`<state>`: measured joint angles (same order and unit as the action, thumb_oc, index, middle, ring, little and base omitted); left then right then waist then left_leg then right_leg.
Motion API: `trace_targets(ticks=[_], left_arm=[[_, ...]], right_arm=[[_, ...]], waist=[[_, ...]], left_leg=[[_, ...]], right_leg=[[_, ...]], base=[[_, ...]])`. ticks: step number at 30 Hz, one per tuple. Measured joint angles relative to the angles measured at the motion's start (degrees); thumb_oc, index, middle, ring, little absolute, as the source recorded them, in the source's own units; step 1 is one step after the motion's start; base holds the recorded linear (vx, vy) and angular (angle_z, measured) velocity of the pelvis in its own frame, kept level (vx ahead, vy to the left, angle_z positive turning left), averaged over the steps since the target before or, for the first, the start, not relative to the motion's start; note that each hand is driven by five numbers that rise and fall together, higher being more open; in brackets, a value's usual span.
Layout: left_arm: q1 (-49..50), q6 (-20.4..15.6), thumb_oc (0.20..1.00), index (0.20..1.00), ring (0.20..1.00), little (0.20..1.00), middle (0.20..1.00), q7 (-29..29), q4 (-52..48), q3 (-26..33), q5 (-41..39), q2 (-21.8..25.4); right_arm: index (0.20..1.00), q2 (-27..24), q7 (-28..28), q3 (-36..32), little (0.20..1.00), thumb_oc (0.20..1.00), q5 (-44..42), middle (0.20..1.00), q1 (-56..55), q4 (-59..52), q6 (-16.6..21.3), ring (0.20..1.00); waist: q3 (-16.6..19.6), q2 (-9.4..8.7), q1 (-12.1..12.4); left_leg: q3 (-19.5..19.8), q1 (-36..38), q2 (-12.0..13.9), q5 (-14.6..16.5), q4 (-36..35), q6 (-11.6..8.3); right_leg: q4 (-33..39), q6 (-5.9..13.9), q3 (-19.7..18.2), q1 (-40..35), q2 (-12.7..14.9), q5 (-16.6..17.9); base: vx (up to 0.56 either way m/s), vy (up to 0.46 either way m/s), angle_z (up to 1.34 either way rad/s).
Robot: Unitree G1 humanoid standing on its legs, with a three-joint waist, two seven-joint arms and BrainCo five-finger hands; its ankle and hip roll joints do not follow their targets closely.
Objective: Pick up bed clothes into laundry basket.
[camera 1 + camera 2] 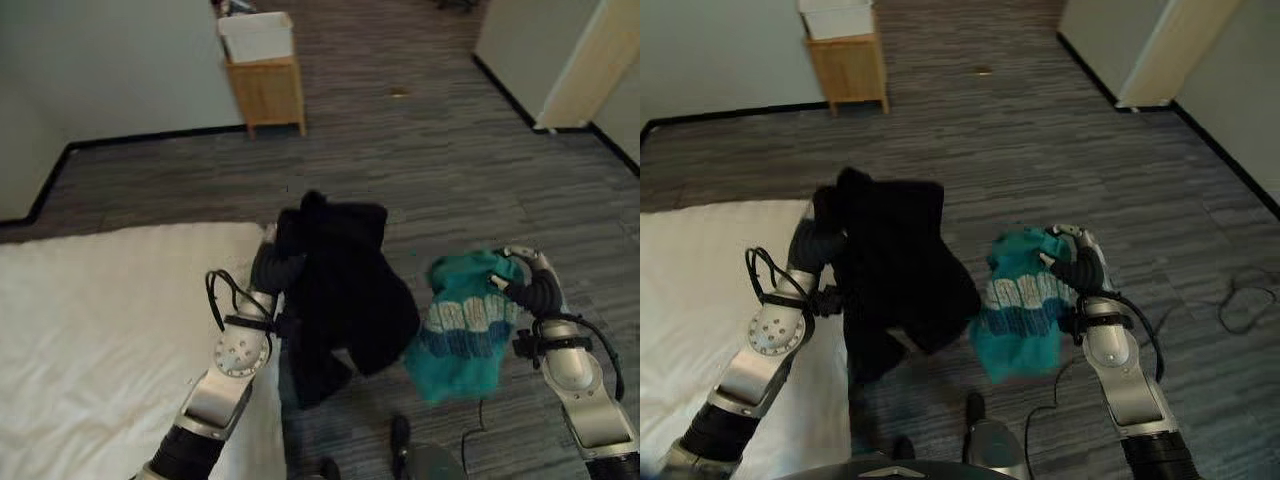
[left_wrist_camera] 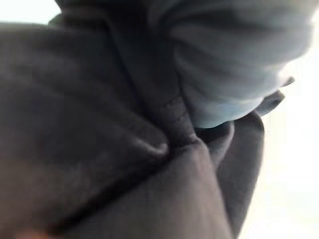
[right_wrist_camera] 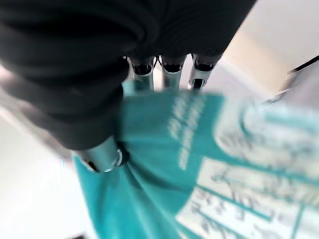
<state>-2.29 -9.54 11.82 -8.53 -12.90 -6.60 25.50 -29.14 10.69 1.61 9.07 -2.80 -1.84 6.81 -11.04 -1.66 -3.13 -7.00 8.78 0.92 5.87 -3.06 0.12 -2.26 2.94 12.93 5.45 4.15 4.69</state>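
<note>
My left hand (image 1: 272,262) has its fingers curled into the black garment (image 1: 345,290), which hangs off it past the white bed's (image 1: 110,330) right edge. My right hand (image 1: 1080,268) pinches the teal garment (image 1: 1025,310), dangling over the grey floor (image 1: 430,140), both arms raised.

A wooden stand (image 1: 267,92) with a white box (image 1: 257,36) stands by the wall.
</note>
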Motion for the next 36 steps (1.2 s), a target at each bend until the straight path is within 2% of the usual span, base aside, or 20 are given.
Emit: trace_targets(ticks=[5,8,11,15,19,20,21,22,23,24,26,27,28,30,31,32,33,34,35,36], left_arm=[[6.47,2.04,0.2,0.2,0.2,0.2,0.2,-1.37,5.49,1.99,-0.12,-1.67],[7.1,3.01,0.2,0.2,0.2,0.2,0.2,-2.35,7.56,2.11,-0.11,-1.89],[4.28,3.5,0.2,0.2,0.2,0.2,0.2,-2.78,11.91,1.4,-0.1,-3.1],[0.78,3.94,0.2,0.2,0.2,0.2,0.2,-3.35,16.5,-0.4,-0.27,-2.87],[0.45,4.01,0.2,0.2,0.2,0.2,0.2,-3.37,16.06,-0.58,-2.2,-2.79],[0.34,4.01,0.2,0.2,0.2,0.2,0.2,-3.39,15.92,-0.79,-2.22,-2.52],[-1.66,3.69,0.2,0.2,0.2,0.2,0.2,-3.63,16.13,-1.33,-2.3,-1.29],[-1.64,3.32,0.2,0.2,0.2,0.2,0.2,-3.81,16.37,-1.31,-2.27,-0.77],[1.19,3.92,0.2,0.2,0.2,0.2,0.2,-3.98,16.08,-0.93,-2.27,-0.42],[2.22,5.08,0.2,0.2,0.2,0.2,0.2,-4.19,16.29,-1.44,-2.26,-0.56],[2.09,5.51,0.2,0.2,0.2,0.2,0.2,-4.38,17.06,-2.27,-2.25,-1.13],[1.24,5.77,0.2,0.2,0.2,0.2,0.2,-4.35,17.94,-2.2,-2.25,-2.65],[0.39,5.91,0.2,0.2,0.2,0.2,0.2,-4.42,18.01,-2.38,-2.25,-3.16],[-0.09,5.88,0.2,0.2,0.2,0.2,0.2,-4.82,17.84,-2.24,-2.25,-3.43],[0.23,5.85,0.2,0.2,0.2,0.2,0.2,-4.96,17.77,-3.1,-2.25,-3.13],[-0.46,5.95,0.2,0.2,0.2,0.2,0.2,-4.89,18.03,-2.89,-2.26,-2.96],[-0.54,6.07,0.2,0.2,0.2,0.2,0.2,-4.57,18.06,-3.07,-2.27,-2.83],[-0.72,6.32,0.2,0.2,0.2,0.2,0.2,-4.69,18.11,-3.58,-2.26,-2.16],[-0.82,6.34,0.2,0.2,0.2,0.2,0.2,-4.64,18.11,-4.31,-2.26,-1.51],[-1.06,6.37,0.2,0.2,0.2,0.2,0.2,-4.62,17.75,-5.28,-2.26,-1.2]], right_arm=[[0.2,-4.24,-0.2,0.37,0.2,0.2,2.38,0.2,0.02,5.58,-3.32,0.2],[0.2,-5.09,-0.03,-0.73,0.2,0.2,3.95,0.2,0.6,6.98,-3.71,0.2],[0.2,-6.63,-0.2,-0.88,0.2,0.2,4.56,0.2,1.89,7.63,-4.32,0.2],[0.2,-6.36,-0.91,-0.49,0.2,0.2,4.45,0.2,4.49,8.02,-4.66,0.2],[0.2,-6.55,-1.3,-0.42,0.2,0.2,4.45,0.2,6.18,7.27,-4.85,0.2],[0.2,-6.31,-1.22,-0.39,0.2,0.2,4.31,0.2,6.16,7.3,-4.82,0.2],[0.2,-3.7,-0.94,-0.75,0.2,0.2,3.83,0.2,6.22,8.57,-4.69,0.2],[0.2,-3.28,-0.75,-0.89,0.2,0.2,3.69,0.2,6.41,9.65,-5.05,0.2],[0.2,-2.36,-1.2,2.48,0.2,0.2,3.38,0.2,6.5,10.71,-5.06,0.2],[0.2,-3.27,-1.44,4.32,0.2,0.2,3.39,0.2,7.38,11.18,-4.45,0.2],[0.2,-3.64,-1.35,4.63,0.2,0.2,3.37,0.2,7.69,11.25,-4.21,0.2],[0.2,-3.74,-1.38,4.62,0.2,0.2,3.38,0.2,7.41,11.53,-4.41,0.2],[0.2,-3.93,-1.45,4.84,0.2,0.2,3.38,0.2,7.36,11.45,-4.78,0.2],[0.2,-4.53,-1.68,5.23,0.2,0.2,3.45,0.2,6.44,11.24,-5.0,0.2],[0.2,-4.39,-1.67,4.98,0.2,0.2,3.49,0.2,2.91,9.05,-5.01,0.2],[0.2,-3.76,-1.64,6.79,0.2,0.2,4.08,0.2,2.28,9.11,-5.16,0.2],[0.2,-3.29,-2.13,8.73,0.2,0.2,4.64,0.2,2.65,8.83,-5.4,0.2],[0.2,-2.0,-2.61,10.46,0.2,0.2,4.69,0.2,2.17,7.07,-5.41,0.2],[0.2,-0.8,-2.6,10.26,0.2,0.2,4.69,0.2,1.86,6.24,-5.36,0.2],[0.2,-0.16,-2.53,9.99,0.2,0.2,4.68,0.2,2.13,5.57,-5.29,0.2]], waist=[[-0.07,0.98,1.99],[-0.18,1.01,2.0],[-0.03,0.96,1.54],[0.2,-0.15,1.41],[0.4,-0.44,1.58],[0.21,-0.42,1.84],[-2.06,-3.19,3.99],[-3.34,-4.07,6.0],[-3.34,-3.61,9.63],[-3.21,-1.41,11.44],[-3.43,1.22,11.83],[-3.18,2.49,11.53],[-3.17,2.56,11.46],[-2.45,1.6,11.63],[0.39,1.31,12.68],[0.36,-1.5,12.49],[0.13,-1.9,12.26],[-0.04,-2.47,9.95],[-0.37,-2.15,8.36],[-0.57,-0.86,7.11]], left_leg=[[3.02,-0.93,1.6,-0.74,-1.77,-1.57],[6.96,-2.21,2.46,-1.02,-2.02,-2.49],[10.37,-1.98,2.66,-1.13,-2.02,-2.4],[10.4,-2.88,1.97,-0.2,3.81,-4.31],[9.08,-3.66,1.8,-0.14,6.47,-4.39],[9.31,-4.88,1.44,0.47,9.78,-5.85],[6.21,-19.57,0.29,1.12,38.02,-10.55],[4.18,-24.68,1.96,3.57,43.91,-8.82],[2.38,-27.27,4.11,4.51,29.66,-6.71],[0.86,-28.97,6.39,1.05,14.41,-6.27],[-1.93,-31.71,7.98,-2.44,5.4,-7.5],[-4.9,-33.89,8.75,-3.11,4.1,-7.43],[-6.31,-34.25,8.82,-3.85,4.09,-6.31],[-4.33,-31.61,8.41,-5.28,7.5,-5.48],[-4.01,-27.42,7.38,-7.88,8.99,-3.92],[-6.54,-25.66,5.56,-8.87,11.21,-2.98],[-7.94,-23.43,5.11,-10.14,10.91,-1.12],[-7.68,-18.23,2.65,-10.41,7.23,1.05],[-6.9,-15.41,1.47,-9.41,5.43,2.47],[-6.07,-12.43,0.96,-8.88,3.41,3.26]], right_leg=[[3.99,-0.63,4.56,-1.7,-1.23,0.62],[2.33,-0.05,8.23,-1.67,-0.8,-1.36],[-0.8,-0.83,10.14,-1.98,0.02,-3.93],[-0.19,-0.66,10.34,-5.28,0.7,-5.09],[-0.64,-0.87,10.16,-5.81,1.01,-4.94],[-1.28,-1.2,10.14,-5.67,0.55,-5.72],[-4.73,-5.79,10.08,-5.17,0.71,-11.18],[-4.97,-2.93,6.99,-5.86,0.88,-12.67],[-4.39,-3.44,3.01,-5.81,-0.59,-12.79],[-3.13,-3.92,2.25,-6.24,-2.23,-12.48],[-2.37,-5.28,2.98,-7.37,-2.45,-11.58],[-1.57,-4.6,2.81,-8.95,-2.04,-12.06],[-1.37,-3.47,1.46,-10.06,-1.16,-12.74],[1.06,-1.2,-2.76,-14.46,0.2,-14.25],[2.21,1.13,-4.89,-17.24,2.21,-15.93],[-4.45,3.83,-6.27,-16.65,5.03,-16.07],[-19.27,6.89,-6.19,-10.58,7.07,-15.01],[-42.84,11.4,-6.98,0.59,11.1,-5.59],[-49.6,11.75,-6.42,4.02,13.01,-4.65],[-48.79,11.04,-1.77,6.69,14.26,-6.25]], base=[[0.29,-0.063,0.36],[0.43,-0.141,0.64],[0.43,-0.102,0.63],[0.15,-0.059,0.3],[0.28,-0.168,0.02],[0.97,-0.022,0.08],[1.09,0.14,-0.1],[0.77,0.193,-0.83],[0.6,0.123,-1.33],[0.59,0.099,-1.39],[0.52,0.104,-0.65],[0.84,0.165,-0.52],[0.69,0.136,-0.7],[0.63,0.174,-0.97],[0.72,0.268,-1.07],[0.68,0.28,-1.06],[0.58,0.324,-0.44],[0.55,0.297,0.01],[0.64,0.238,0.47],[0.37,0.061,0.41]])
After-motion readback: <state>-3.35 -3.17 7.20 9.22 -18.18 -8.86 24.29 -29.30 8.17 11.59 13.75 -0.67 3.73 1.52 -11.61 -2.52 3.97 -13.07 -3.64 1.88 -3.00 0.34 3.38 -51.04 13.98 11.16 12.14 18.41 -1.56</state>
